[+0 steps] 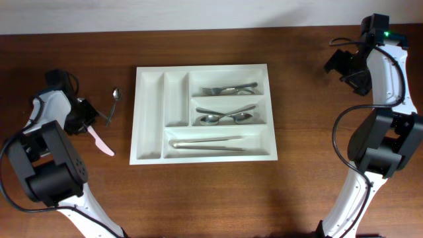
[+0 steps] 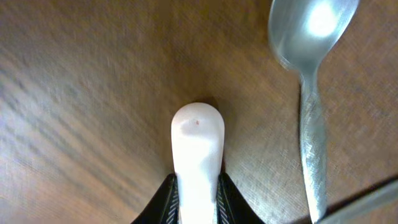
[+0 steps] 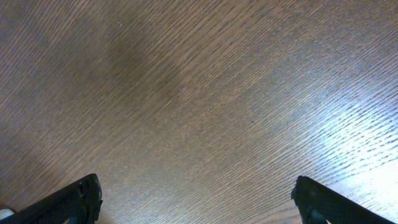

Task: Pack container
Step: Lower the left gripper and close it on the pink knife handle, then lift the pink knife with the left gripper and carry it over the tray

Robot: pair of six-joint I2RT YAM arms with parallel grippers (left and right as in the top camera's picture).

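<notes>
Left gripper clamps the white knife, which runs straight out from the jaws. Tray lies to its right, centre of the overhead view. Right gripper gapes empty.

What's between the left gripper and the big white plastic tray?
Overhead view: a silver metal spoon, left of the tray. The left gripper clamps a white plastic knife.

The table and container are viewed straight down from overhead. A white utensil and spoon, framed close by the left wrist view, are shared with it. Near wood is faced by the right wrist view.
</notes>
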